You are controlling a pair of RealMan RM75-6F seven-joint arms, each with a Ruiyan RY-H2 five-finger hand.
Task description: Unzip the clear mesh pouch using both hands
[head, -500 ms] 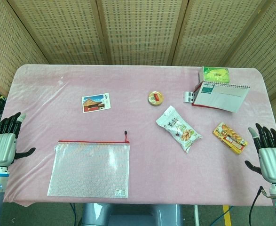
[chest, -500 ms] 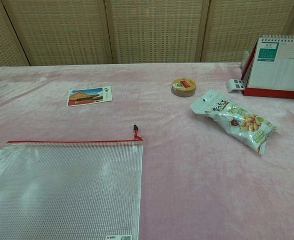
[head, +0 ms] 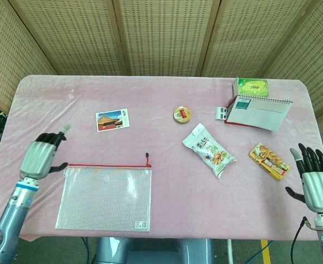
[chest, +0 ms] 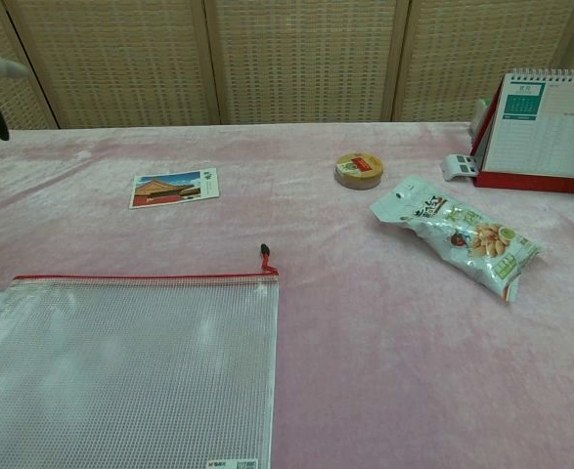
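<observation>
A clear mesh pouch (head: pixel 104 197) with a red zipper (head: pixel 107 165) lies flat and zipped near the front edge of the pink table (head: pixel 167 93), its pull (head: pixel 148 159) at the right end and a small printed label, too small to read, on its lower right corner. The left hand (head: pixel 39 158) hovers just beside the pouch's upper left corner, index finger and thumb extended, the other fingers curled, holding nothing. The right hand (head: pixel 316 181) waits well to the pouch's right beyond a snack bag (head: pixel 209 150), fingers apart and empty.

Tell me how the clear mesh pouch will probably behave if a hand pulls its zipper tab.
The clear mesh pouch lies flat and looks thin, so it is probably floppy and light. Pulled by the zipper tab, it would likely slide on the pink cloth unless held.
</observation>
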